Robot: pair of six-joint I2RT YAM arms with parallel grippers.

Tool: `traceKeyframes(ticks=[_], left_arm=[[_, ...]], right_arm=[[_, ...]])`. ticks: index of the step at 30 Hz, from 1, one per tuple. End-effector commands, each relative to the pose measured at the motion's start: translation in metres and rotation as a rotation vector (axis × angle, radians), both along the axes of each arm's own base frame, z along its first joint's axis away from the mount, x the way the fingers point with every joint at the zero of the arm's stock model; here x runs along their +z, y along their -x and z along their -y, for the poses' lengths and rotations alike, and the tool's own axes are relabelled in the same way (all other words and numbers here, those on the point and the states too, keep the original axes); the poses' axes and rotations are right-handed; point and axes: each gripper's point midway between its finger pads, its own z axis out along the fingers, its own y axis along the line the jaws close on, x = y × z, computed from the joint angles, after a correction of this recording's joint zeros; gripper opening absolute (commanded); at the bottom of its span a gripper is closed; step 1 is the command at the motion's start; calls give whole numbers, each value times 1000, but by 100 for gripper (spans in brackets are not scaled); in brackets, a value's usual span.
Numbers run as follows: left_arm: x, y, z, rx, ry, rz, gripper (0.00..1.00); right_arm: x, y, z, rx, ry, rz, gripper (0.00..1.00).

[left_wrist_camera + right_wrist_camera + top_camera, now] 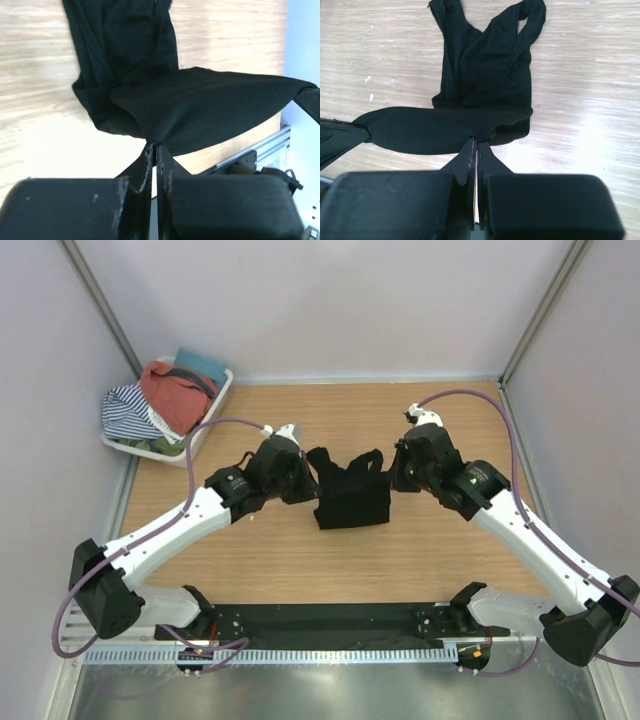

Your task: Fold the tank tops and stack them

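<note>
The black tank top (350, 498) lies mid-table, its straps toward the far side. My left gripper (306, 480) is shut on its left edge and my right gripper (395, 476) is shut on its right edge. A band of the cloth stretches taut between them above the rest of the garment. In the left wrist view the gripper (156, 145) pinches a fold of the black tank top (200, 105). The right wrist view shows the gripper (477, 140) clamped on the black tank top (485, 65). A rust-red tank top (175, 395) sits crumpled in the basket.
A white basket (212, 410) stands at the far left corner, also holding a striped cloth (125, 410) and a teal cloth (200, 365). Walls close in the table on the left, back and right. A black rail (330, 620) runs along the near edge.
</note>
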Motion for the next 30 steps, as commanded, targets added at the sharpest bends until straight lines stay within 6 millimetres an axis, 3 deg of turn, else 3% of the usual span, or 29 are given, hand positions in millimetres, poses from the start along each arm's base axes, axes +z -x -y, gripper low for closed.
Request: traceKeyframes(ticks=[1, 5, 11, 15, 21, 27, 30], left_arm=[[18, -13, 5, -36, 31, 22, 0], [16, -26, 8, -41, 32, 8, 0], [11, -47, 8, -36, 21, -8, 0], [14, -50, 10, -49, 31, -12, 0], [19, -38, 11, -72, 54, -14, 0], [25, -3, 15, -97, 67, 6, 0], [25, 15, 13, -96, 69, 16, 0]], right_arm=[[23, -24, 0, -22, -7, 76, 1], [24, -42, -1, -23, -28, 72, 1], [11, -64, -1, -11, -61, 24, 1], [6, -70, 0, -7, -68, 11, 1], [17, -54, -3, 29, -112, 16, 1], [25, -20, 0, 58, -180, 7, 1], [16, -3, 0, 77, -191, -26, 1]])
